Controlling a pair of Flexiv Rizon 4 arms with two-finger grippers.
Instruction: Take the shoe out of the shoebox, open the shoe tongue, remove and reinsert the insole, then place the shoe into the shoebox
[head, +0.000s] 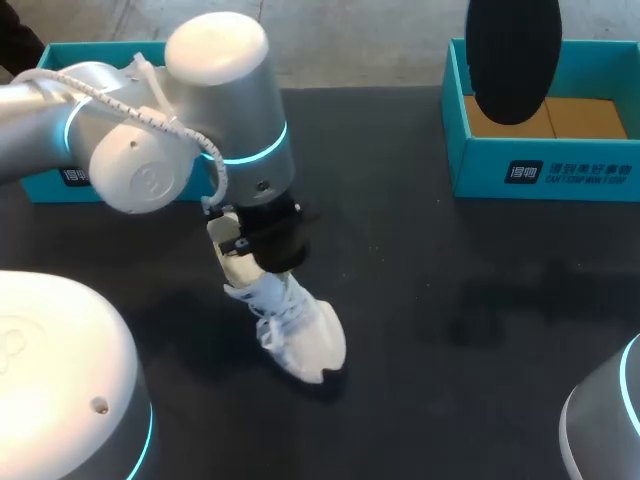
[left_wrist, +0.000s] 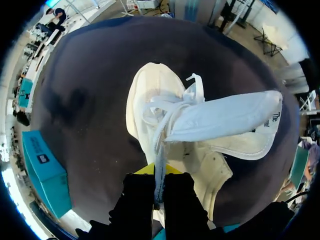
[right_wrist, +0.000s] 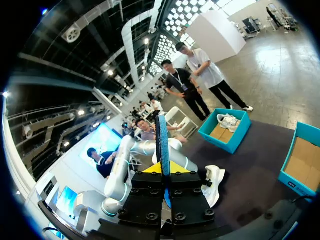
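My left hand (left_wrist: 158, 172) is pinched narrow on a strand of white lace (left_wrist: 160, 155) from the white low-top sneaker (head: 300, 335). The sneaker rests on the black worktop (head: 450, 320), a little left of its middle. Its padded white tongue (left_wrist: 225, 117) is pulled well open. My right hand (right_wrist: 163, 175), raised near the far right corner, clamps the dark oval insole (head: 513, 60). The teal cardboard shoebox (head: 540, 170) sits open there. I judge unboxing, tongue and insole removal done; reinserting the insole and boxing the shoe are left.
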